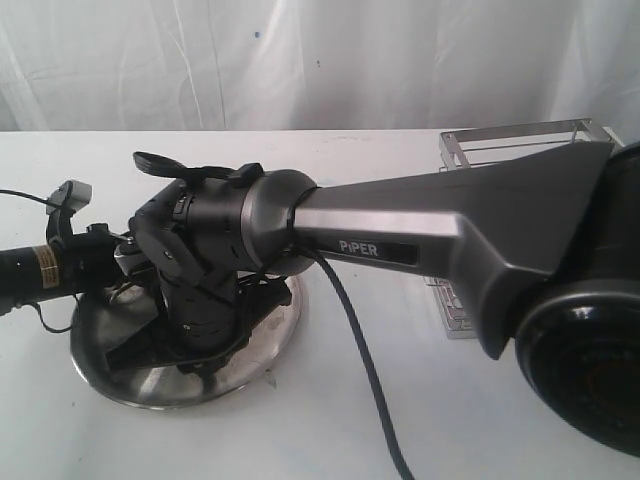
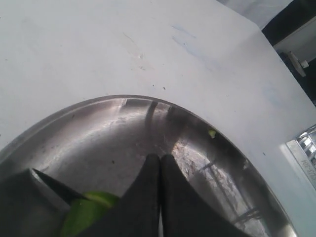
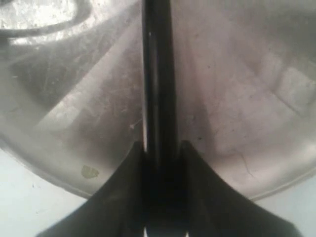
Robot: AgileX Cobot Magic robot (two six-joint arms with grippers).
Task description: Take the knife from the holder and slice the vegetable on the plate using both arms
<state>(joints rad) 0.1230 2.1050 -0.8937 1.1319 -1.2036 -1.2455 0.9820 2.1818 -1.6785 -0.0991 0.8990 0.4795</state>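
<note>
Right now, closest to where I stand, the big grey arm (image 1: 440, 235) with "PiPER" on it reaches across the white table (image 1: 330, 420) and bends down over the plate (image 1: 262, 362). Its camera looks straight down between the fingers of the right gripper (image 3: 159, 150), and they are squeezed tight on the knife (image 3: 157, 74), which runs out as a thin black bar over the scuffed steel. The knife looks stiff and light, and its smooth black side could slip, so I think holding it far back near the handle end, like this, is the safe way. The sharp tip (image 2: 42, 176) shows in the other arm's camera, and it touches or nearly touches the vegetable (image 2: 86, 215), a small shiny green chili low on the plate. The chili looks soft, round and a bit slippery, so it could roll or squirt away under the blade. I think it should be pinned at the end away from the knife. The left gripper (image 2: 159, 163) has its two dark fingers pressed together with almost no gap. It sits just beside the chili, and I cannot see anything between them. One tiny green bit (image 2: 212, 133) lies by the plate's far rim. Further back, past the plate and behind the grey arm, the holder (image 1: 520, 140) stands on the table, a silver wire rack with nothing I can see in it.
</note>
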